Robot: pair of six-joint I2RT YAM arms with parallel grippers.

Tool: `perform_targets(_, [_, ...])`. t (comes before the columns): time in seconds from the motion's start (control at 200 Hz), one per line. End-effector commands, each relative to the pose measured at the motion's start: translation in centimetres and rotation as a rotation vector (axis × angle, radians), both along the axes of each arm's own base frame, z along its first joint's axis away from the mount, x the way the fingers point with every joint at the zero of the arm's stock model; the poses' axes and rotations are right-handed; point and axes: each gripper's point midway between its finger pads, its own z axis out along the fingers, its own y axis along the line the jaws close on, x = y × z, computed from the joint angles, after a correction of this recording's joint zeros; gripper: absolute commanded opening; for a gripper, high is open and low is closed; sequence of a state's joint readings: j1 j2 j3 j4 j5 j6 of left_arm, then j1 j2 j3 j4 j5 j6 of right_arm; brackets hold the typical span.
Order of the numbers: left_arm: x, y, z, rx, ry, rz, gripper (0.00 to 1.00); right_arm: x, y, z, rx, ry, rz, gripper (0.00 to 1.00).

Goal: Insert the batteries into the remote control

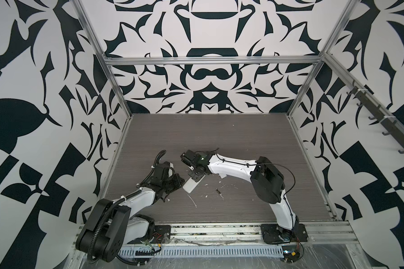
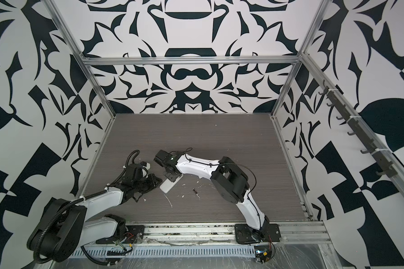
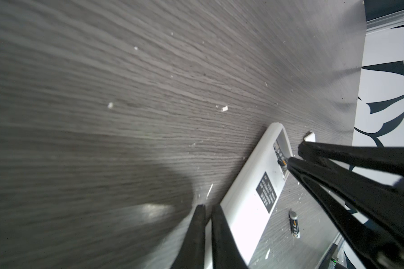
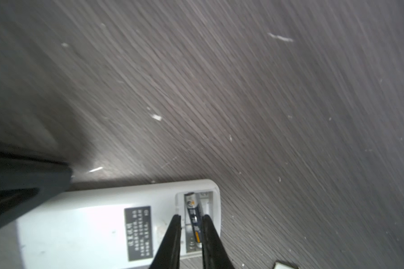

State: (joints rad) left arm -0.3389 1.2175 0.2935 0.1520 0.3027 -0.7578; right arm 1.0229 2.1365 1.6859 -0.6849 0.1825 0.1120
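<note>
— Right pincer (image 4: pixel 191 217), what is it doing?
— Its two fingers stand narrowly either side of a battery (image 4: pixel 191 201) that lies in the open bay at one end of the remote control (image 4: pixel 79 221). Whether they actually squeeze it I cannot tell; a sliver of gap shows on one side.
— And the left pincer (image 3: pixel 208 206)?
— Pressed together, with nothing visible between the fingers. The tips are at the remote's opposite end, likely bracing it. The remote lies back-up on the table (image 1: pixel 219 139), left of the middle and toward the front.
— So which step?
— Seating the first cell, I'd judge. Next it needs pushing flat against the spring, then a clean release and a straight lift.
— And after?
— The second battery (image 3: pixel 294 224) lies loose on the table near the remote, on the right arm's side. The pale empty slot beside the first cell is for it.
— Room to move?
— Plenty behind and to the right. The small white cover plate (image 3: pixel 310 137) lies near the bay end, and the bay's walls leave the fingers little clearance.
</note>
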Motion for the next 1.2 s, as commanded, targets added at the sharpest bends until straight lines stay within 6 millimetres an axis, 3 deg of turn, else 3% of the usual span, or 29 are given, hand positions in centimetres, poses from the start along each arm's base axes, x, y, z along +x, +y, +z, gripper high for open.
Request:
perform_targets(0.0, [0.0, 0.1, -0.1, 0.014, 0.002, -0.004, 0.12, -1.1, 0.2, 0.8, -0.033, 0.042, 0.082, 0.14])
perform_targets(0.405, [0.1, 0.1, -0.1, 0.015, 0.001, -0.004, 0.12, -0.3, -1.6, 0.6, -0.081, 0.102, 0.124, 0.10])
perform_targets(0.805, [0.0, 0.1, -0.2, 0.017, 0.003, -0.004, 0.12, 0.2, -1.8, -0.6, -0.095, 0.128, 0.149, 0.11])
perform_targets(1.03, [0.1, 0.2, -0.2, 0.020, 0.005, -0.002, 0.12, -0.1, -1.7, -0.7, -0.091, 0.136, 0.163, 0.24])
perform_targets(1.195, [0.1, 0.2, -0.2, 0.021, 0.006, -0.001, 0.12, -0.3, -1.7, -0.7, -0.089, 0.135, 0.170, 0.25])
